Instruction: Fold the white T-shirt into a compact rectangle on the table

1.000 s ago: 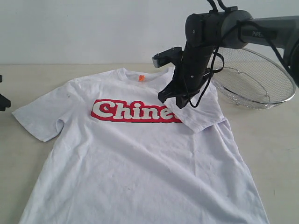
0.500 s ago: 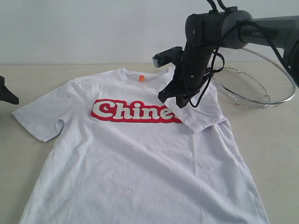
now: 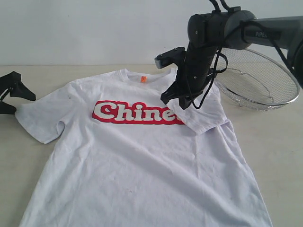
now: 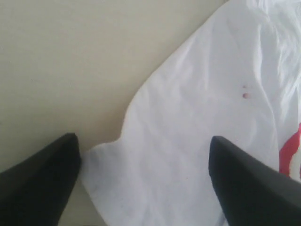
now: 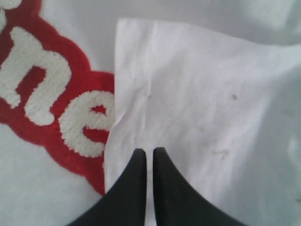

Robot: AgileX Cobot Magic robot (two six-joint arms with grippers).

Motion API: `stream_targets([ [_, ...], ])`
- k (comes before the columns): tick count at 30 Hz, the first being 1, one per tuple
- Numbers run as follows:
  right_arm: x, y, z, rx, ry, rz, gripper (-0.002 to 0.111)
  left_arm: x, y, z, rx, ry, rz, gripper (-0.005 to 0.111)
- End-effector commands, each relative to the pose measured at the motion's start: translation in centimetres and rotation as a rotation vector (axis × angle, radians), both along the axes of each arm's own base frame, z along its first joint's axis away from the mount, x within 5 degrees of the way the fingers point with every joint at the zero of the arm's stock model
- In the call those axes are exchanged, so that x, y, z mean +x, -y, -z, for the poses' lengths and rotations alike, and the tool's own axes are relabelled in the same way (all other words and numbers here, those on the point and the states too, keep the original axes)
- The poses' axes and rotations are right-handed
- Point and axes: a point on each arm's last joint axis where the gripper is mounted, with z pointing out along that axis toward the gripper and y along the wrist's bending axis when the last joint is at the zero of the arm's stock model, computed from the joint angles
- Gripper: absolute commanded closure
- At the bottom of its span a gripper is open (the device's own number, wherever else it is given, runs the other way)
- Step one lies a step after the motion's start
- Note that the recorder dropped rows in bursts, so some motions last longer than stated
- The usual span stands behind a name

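Covering the lettering's end, the shirt's folded sleeve lies under the right gripper, jaws closed. The left gripper gapes wide at the other sleeve, with a basket behind the right gripper.

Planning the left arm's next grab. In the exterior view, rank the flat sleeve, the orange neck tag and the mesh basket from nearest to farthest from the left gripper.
1. Flat sleeve, right beside the left gripper on the left side.
2. Orange neck tag, farther right, mid-view.
3. Mesh basket, far across on the right side.
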Motion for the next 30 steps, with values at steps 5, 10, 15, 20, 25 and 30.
stream_targets([
  [5,0.3,0.4,-0.3,-0.005,0.022,0.002,0.109,-0.8,2.2,4.4,-0.011,-0.126,0.113,0.065],
  [10,0.3,0.4,-0.3,-0.005,0.019,0.002,0.109,-0.7,2.6,4.5,-0.022,-0.122,0.116,0.102],
  [15,0.3,0.4,-0.3,-0.006,0.018,0.001,0.109,0.1,2.6,1.7,-0.026,-0.06,0.153,0.102],
  [20,0.2,0.4,-0.3,-0.007,0.012,0.001,0.109,1.2,5.2,-3.1,0.011,0.068,0.257,0.102],
  [25,0.1,0.4,-0.2,-0.011,-0.002,0.001,0.109,3.3,10.6,-6.1,0.044,0.176,0.379,0.102],
  [30,0.1,0.4,-0.2,-0.011,-0.005,0.0,0.109,4.0,15.8,-7.7,0.046,0.23,0.468,0.102],
])
